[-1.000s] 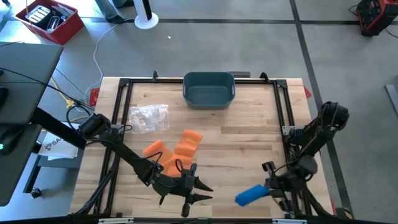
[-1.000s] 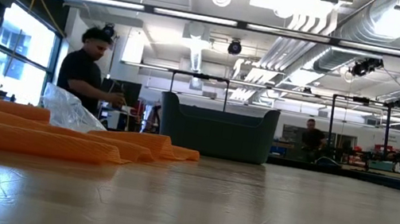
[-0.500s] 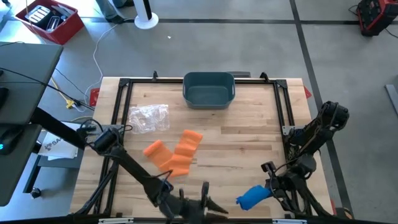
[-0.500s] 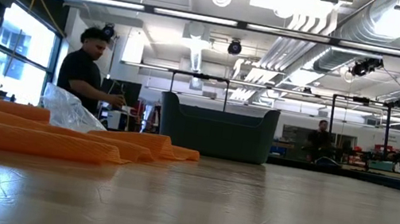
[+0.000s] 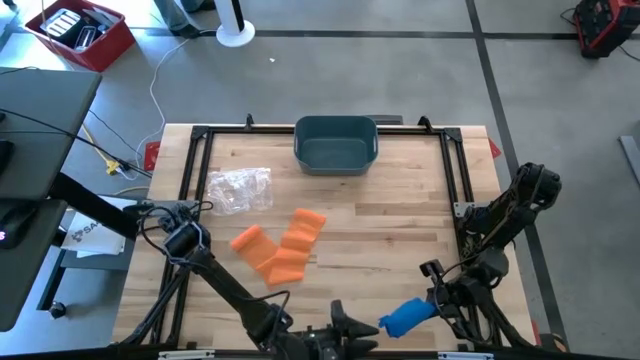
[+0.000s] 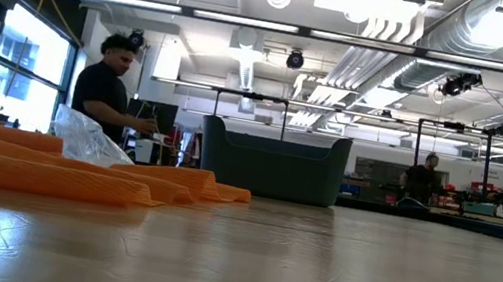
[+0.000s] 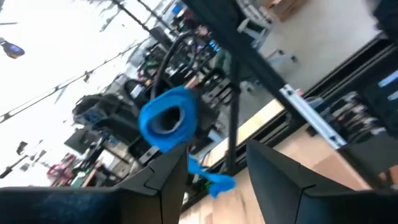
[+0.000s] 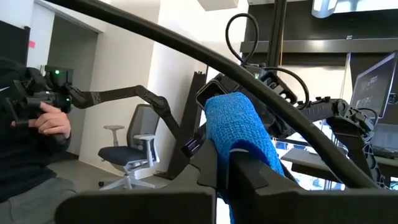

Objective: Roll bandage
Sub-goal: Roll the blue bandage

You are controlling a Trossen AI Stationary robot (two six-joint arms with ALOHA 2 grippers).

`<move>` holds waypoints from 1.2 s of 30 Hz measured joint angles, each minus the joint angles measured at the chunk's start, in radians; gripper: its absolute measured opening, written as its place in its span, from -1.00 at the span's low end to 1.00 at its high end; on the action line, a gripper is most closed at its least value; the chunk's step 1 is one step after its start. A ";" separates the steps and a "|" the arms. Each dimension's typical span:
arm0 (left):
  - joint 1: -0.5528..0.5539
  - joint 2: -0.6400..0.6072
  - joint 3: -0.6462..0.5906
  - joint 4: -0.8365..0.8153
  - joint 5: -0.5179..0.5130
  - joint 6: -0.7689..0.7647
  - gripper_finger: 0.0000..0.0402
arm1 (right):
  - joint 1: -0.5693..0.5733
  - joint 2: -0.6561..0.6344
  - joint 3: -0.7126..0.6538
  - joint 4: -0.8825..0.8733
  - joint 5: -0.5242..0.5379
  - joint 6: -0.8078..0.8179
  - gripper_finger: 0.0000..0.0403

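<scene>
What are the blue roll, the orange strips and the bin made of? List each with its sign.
Blue roll: likely elastic woven bandage, matte; crinkled weave shows in the right wrist view. Orange strips: probably similar crepe fabric; ribbed folds in the low view. Bin: seemingly moulded plastic, smooth grey-teal walls, rounded corners.

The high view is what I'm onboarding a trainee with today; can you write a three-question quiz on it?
1. True or false: the right hand is shut on the blue bandage roll.
2. Which lies nearest the clear plastic bag? A) the teal bin B) the orange bandage strips C) the blue bandage roll
3. Fill in: the left hand sits at the table's ____ edge, beside the blue roll.

Key: 1 true; 2 B; 3 near (front).
</scene>
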 joint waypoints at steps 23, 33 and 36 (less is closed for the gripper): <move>0.047 0.002 0.002 -0.002 -0.020 0.018 -0.32 | -0.016 0.000 0.000 -0.004 0.054 0.034 -0.99; 0.069 0.037 0.002 -0.011 -0.134 -0.054 -0.33 | -0.056 -0.001 0.000 -0.080 0.126 0.160 -0.99; 0.072 0.037 0.002 -0.012 -0.143 -0.125 -0.34 | -0.055 -0.001 0.000 -0.095 0.153 0.174 -0.99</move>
